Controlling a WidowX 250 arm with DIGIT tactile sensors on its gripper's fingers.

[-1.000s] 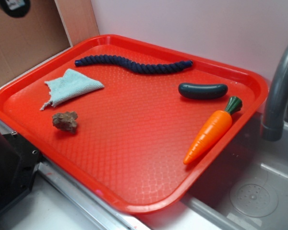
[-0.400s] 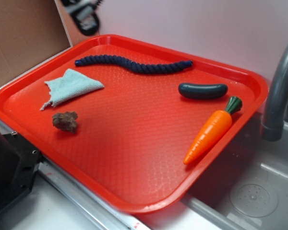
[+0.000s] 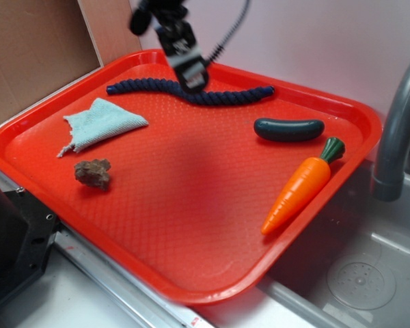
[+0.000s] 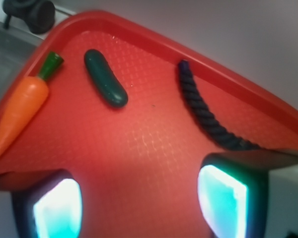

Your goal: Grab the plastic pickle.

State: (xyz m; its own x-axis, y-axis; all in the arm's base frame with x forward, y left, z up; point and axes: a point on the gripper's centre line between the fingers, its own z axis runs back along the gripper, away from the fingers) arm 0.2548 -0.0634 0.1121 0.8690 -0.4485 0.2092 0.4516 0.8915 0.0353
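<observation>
1. My pincer (image 3: 191,80) hangs over the far side of the tray (image 3: 191,273), above the middle of the rope (image 3: 191,92). In the wrist view its two fingers (image 4: 57,208) stand wide apart with only bare tray floor between them, so it has hold of nothing.
2. The pickle (image 3: 289,129) lies flat on the tray toward the far right, well apart from the pincer. In the wrist view the pickle (image 4: 105,78) sits ahead of the fingers and to the left.
3. The carrot (image 3: 302,186) lies just beside the pickle, nearer the right rim, with its green top pointing toward the pickle's end. I see a small gap between the two.
4. The rope stretches along the far rim, its right end near the pickle but not touching it.
5. A pale cloth (image 3: 99,124) and a brown lump (image 3: 93,173) lie on the left part of the tray, well apart from the pickle.
6. A grey tap (image 3: 400,130) stands past the tray's right edge, over a sink (image 3: 369,273).
</observation>
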